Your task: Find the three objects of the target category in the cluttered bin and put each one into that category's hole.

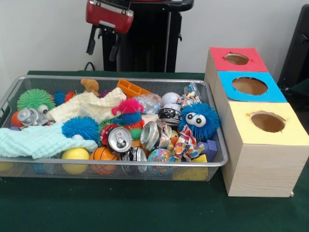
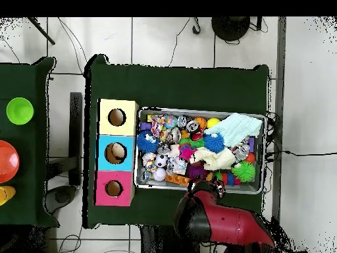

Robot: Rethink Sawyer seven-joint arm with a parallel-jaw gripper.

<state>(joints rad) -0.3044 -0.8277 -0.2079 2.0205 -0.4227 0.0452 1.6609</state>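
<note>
Green table [image 1: 145, 212]: carries bin and wooden box side by side, touching each other.

Bin [image 1: 219, 163]: wire-mesh basket, heaped full; long axis parallel to the table edge in the front view. Contents include pale knitted cloths, spiky rubber balls, a blue googly-eyed fuzzy ball [image 1: 199, 120], crushed drink cans [image 1: 119, 139], a small basketball [image 1: 103, 155], a yellow ball [image 1: 75, 154]. Target category not identifiable from either view; three targets therefore unlocated.

Wooden box [image 1: 263, 169]: three holes in a row. Hole [image 1: 236, 59] with red surround: rearmost in the front view, closest of the three to the pedestal. Blue-topped hole [image 1: 249, 86] in the middle, yellow-topped hole [image 1: 268, 122] at the front.

Gripper [image 1: 102, 47]: raised above the bin's rear rim, clear of all contents. Fingers hanging apart, nothing between them; probably open, though partly merged with the dark pedestal behind.

Governing relation: bin contents directly below and forward of the gripper; red hole off to picture-right in the front view, past the bin's short end. Descent into the heap first, then sideways carry along the bin's long axis.
</note>
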